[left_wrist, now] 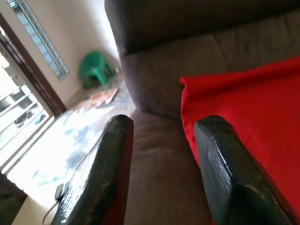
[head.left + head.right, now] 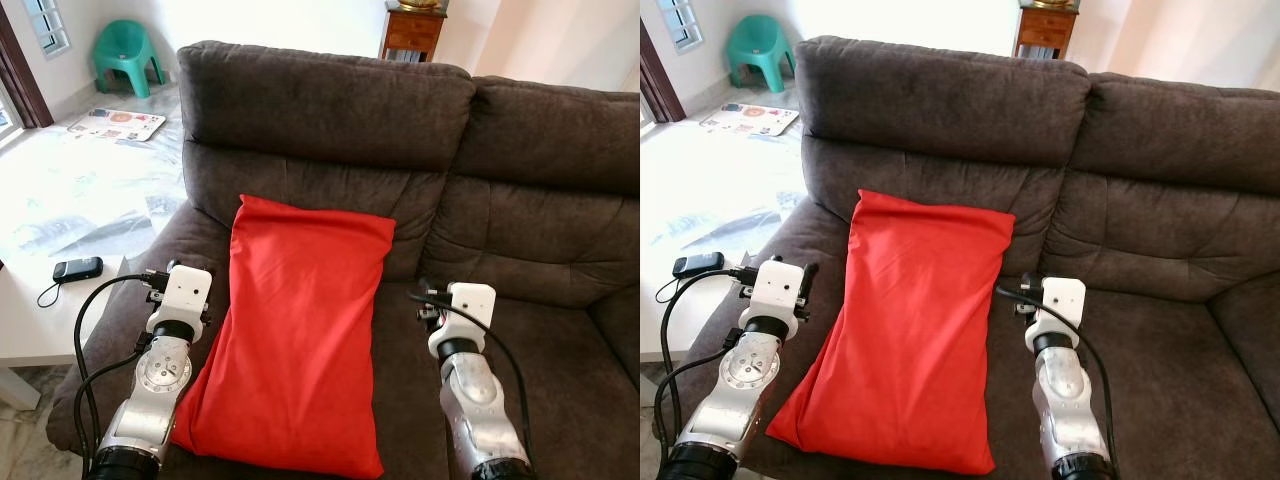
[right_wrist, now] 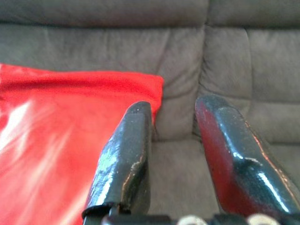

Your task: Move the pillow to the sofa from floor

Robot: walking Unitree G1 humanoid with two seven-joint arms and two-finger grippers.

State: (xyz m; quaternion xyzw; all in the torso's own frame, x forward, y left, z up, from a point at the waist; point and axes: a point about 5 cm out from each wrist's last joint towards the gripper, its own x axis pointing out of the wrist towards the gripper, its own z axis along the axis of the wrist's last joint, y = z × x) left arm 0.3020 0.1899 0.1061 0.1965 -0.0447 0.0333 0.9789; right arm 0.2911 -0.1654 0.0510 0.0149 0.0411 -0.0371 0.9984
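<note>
- A red pillow (image 2: 295, 340) lies on the seat of a dark brown fabric sofa (image 2: 520, 150). Its far end leans up against the backrest and its near end reaches almost to the seat's front edge.
- The pillow's long axis runs straight away from the robot, from the front of the seat toward the backrest, and it sits between the two arms.
- The left gripper (image 1: 161, 159) hovers just beside the pillow's left edge, its two black fingers spread apart with nothing between them. In the left wrist view the red fabric sits right alongside one finger.
- The right gripper (image 3: 176, 150) hovers just beside the pillow's right edge, fingers likewise parted and empty, pointing at the backrest with the pillow's far corner off to one side.
- Both grippers look about equally near the pillow, one on each long side. Neither appears to be touching it.
- Judging by this, the pillow is already off the floor and on the sofa, so the task looks essentially complete; any remaining move would likely be drawing both arms back.
- To the left, a black phone (image 2: 77, 268) rests on a white table (image 2: 40, 330), with a green plastic chair (image 2: 128, 55) farther off on the tiled floor.
</note>
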